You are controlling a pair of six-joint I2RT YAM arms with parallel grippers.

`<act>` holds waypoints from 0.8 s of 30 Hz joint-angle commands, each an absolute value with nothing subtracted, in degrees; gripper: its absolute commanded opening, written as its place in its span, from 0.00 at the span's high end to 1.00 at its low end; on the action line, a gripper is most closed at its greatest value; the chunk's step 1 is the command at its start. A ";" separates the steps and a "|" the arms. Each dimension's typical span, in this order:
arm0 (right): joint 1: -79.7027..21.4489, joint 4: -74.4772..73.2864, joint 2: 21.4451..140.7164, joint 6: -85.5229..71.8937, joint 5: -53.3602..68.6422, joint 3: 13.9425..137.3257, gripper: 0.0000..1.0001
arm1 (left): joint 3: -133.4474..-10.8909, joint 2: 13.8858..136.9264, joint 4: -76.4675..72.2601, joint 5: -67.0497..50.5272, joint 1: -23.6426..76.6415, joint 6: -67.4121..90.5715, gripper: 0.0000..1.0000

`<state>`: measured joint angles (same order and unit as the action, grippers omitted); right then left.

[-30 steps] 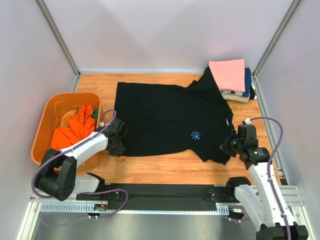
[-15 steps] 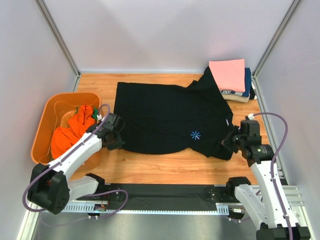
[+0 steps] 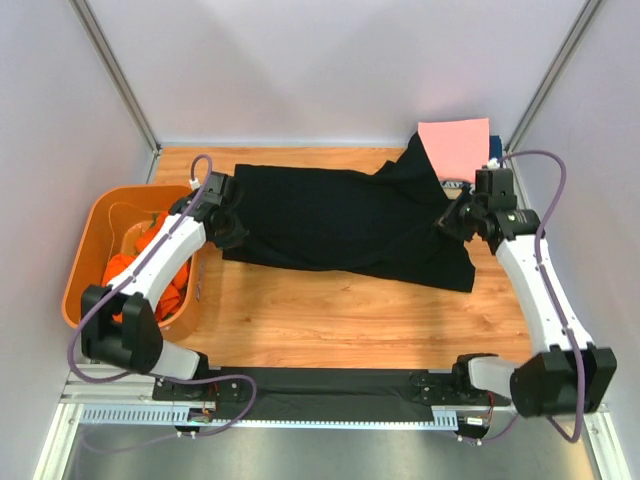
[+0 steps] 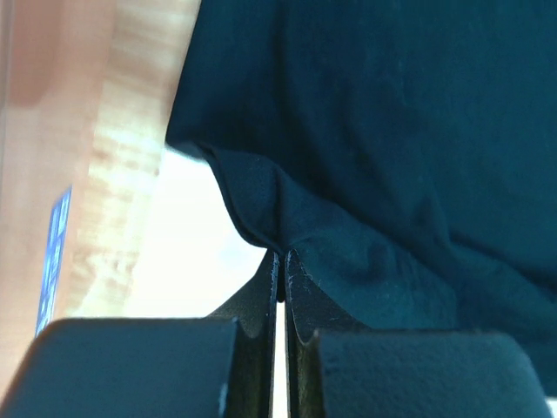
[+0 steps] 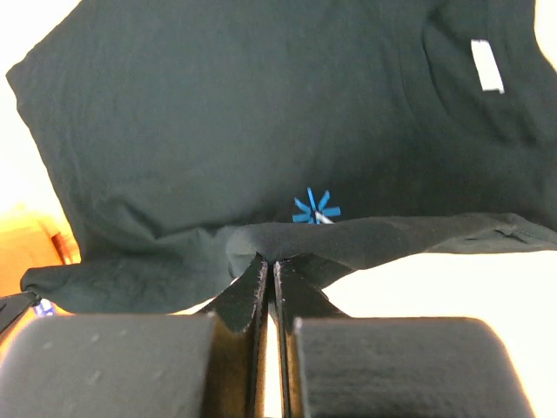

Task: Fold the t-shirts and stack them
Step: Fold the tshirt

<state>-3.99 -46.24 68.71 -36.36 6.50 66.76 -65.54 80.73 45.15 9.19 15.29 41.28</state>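
Note:
The black t-shirt [image 3: 340, 222] lies across the middle of the table, its near half folded back over the far half. My left gripper [image 3: 226, 214] is shut on its left edge, and the pinched hem [image 4: 261, 213] shows in the left wrist view. My right gripper [image 3: 452, 215] is shut on its right edge, lifted. The right wrist view shows the cloth [image 5: 261, 131], its light-blue starburst mark [image 5: 315, 207] and a white neck label [image 5: 486, 65]. A pink folded shirt [image 3: 455, 147] tops the stack at the far right; the layers under it are partly hidden. An orange shirt [image 3: 150, 262] lies in the tub.
The orange plastic tub [image 3: 100, 230] stands at the left edge, close to my left arm. The wooden table [image 3: 340, 320] shows bare in front of the shirt. White walls and metal posts close in the back and sides.
Both grippers have carried the shirt's near edge away from the bases toward the back, folding it over. The starburst mark no longer shows from above. The right arm now covers part of the stack.

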 commanded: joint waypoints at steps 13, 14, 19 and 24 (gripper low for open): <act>-3.87 -55.52 108.25 -20.31 9.51 109.82 0.86 | -87.61 104.93 48.51 -0.17 3.52 37.71 0.91; -3.87 -58.07 112.72 -18.82 8.54 113.60 0.67 | -91.54 107.12 49.65 -1.39 3.52 37.44 0.80; -3.95 -61.71 109.20 -19.07 1.42 118.07 0.19 | -94.14 102.51 53.35 -1.94 4.57 36.30 0.42; -2.82 -50.58 93.02 -25.29 2.01 93.04 0.18 | -89.66 93.79 53.52 -0.09 5.88 35.86 0.41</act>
<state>-3.79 -54.76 103.68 -21.89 3.22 101.45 -90.56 101.34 51.55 -0.78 4.97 37.08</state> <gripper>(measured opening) 0.813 0.593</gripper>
